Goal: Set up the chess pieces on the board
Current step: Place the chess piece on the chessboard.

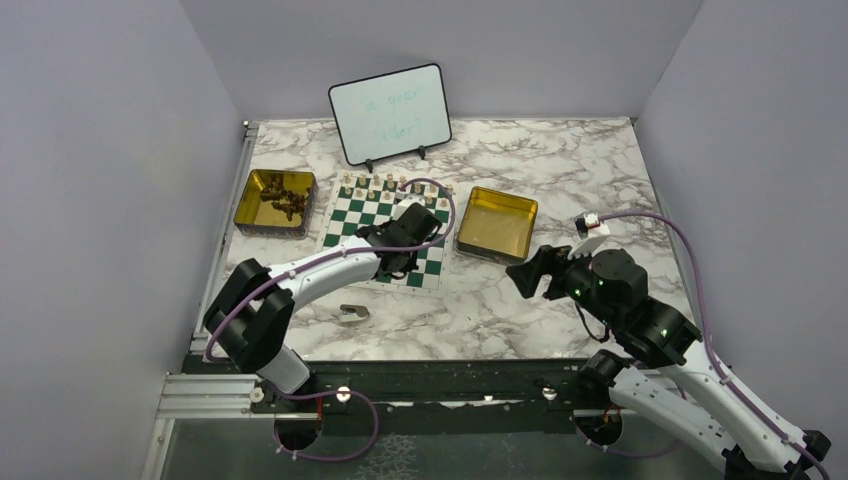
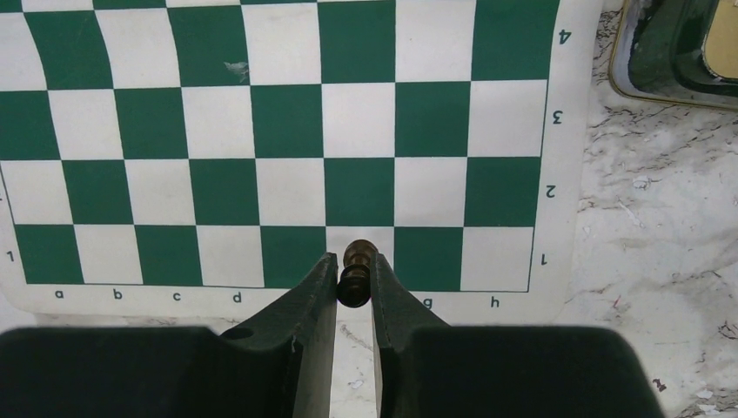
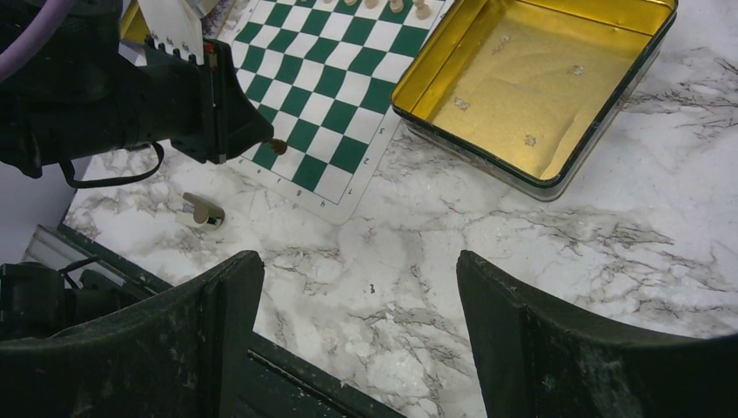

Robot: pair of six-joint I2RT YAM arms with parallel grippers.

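Nearest my view from above, a flat brownish-grey scrap (image 1: 354, 313) lies on the marble table (image 1: 520, 320), just short of the board's near edge. To its right the right gripper (image 1: 527, 275) hangs over bare marble, well apart from the play, its jaws spread wide and holding nothing; its own camera shows only tabletop between the two fingers.

A little farther in, the left gripper (image 2: 354, 266) has its jaws drawn close on a single dark brown piece (image 2: 356, 277), pinched upright between the fingertips. The piece sits over the near row of the board (image 2: 261, 131), at the white square between the e and g files, right at the border. I cannot tell whether its base touches the mat.

The green-and-white squares beyond it are bare as far as the wrist camera sees. At the board's far edge stand the light tan pieces (image 1: 385, 183) in line. The left gold tin (image 1: 275, 232), beside the board, holds a heap of dark pieces (image 1: 283, 198); the right gold tin (image 1: 490, 254) sits at the opposite side. Behind everything a whiteboard (image 1: 390, 112) is propped upright, its faint green writing unreadable.
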